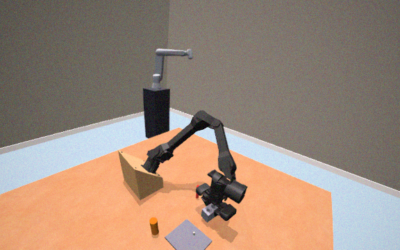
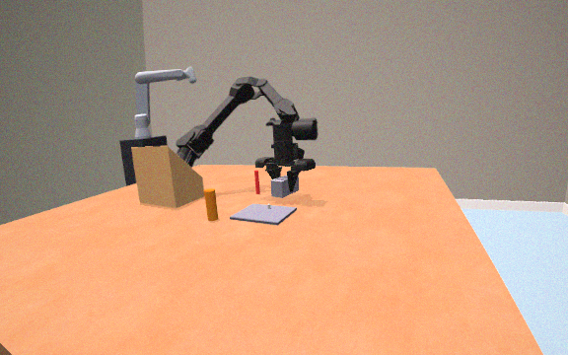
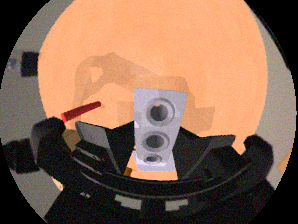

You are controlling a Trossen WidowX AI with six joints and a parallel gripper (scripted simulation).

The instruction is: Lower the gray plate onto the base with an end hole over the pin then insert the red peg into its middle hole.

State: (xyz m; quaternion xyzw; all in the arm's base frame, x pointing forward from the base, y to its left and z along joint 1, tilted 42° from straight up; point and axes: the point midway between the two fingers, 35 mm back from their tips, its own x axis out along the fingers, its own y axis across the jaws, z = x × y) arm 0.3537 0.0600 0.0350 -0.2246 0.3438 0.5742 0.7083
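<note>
The gray plate [image 1: 207, 214] [image 2: 279, 188] [image 3: 144, 98] is a thick block with three holes in a row. My gripper [image 1: 214, 208] [image 2: 285, 181] [image 3: 154, 121] is shut on it, one finger on each side, and it appears to hang a little above the table. The base [image 1: 183, 239] [image 2: 256, 215] is a flat blue-gray square, nearer the top and exterior views than the plate. Its small white pin [image 1: 194, 233] [image 2: 269, 206] stands uncovered. The red peg [image 1: 197, 196] [image 2: 257, 182] [image 3: 82, 111] stands upright on the table, beside the gripper and apart from it. The plate's underside is hidden.
An orange cylinder [image 1: 154, 226] [image 2: 211, 205] stands upright beside the base, on its left in the top and exterior views. A tan wedge-shaped block [image 1: 146, 185] [image 2: 155, 177] stands by my arm's foot. A gray arm on a black pedestal [image 1: 156, 112] is in the background.
</note>
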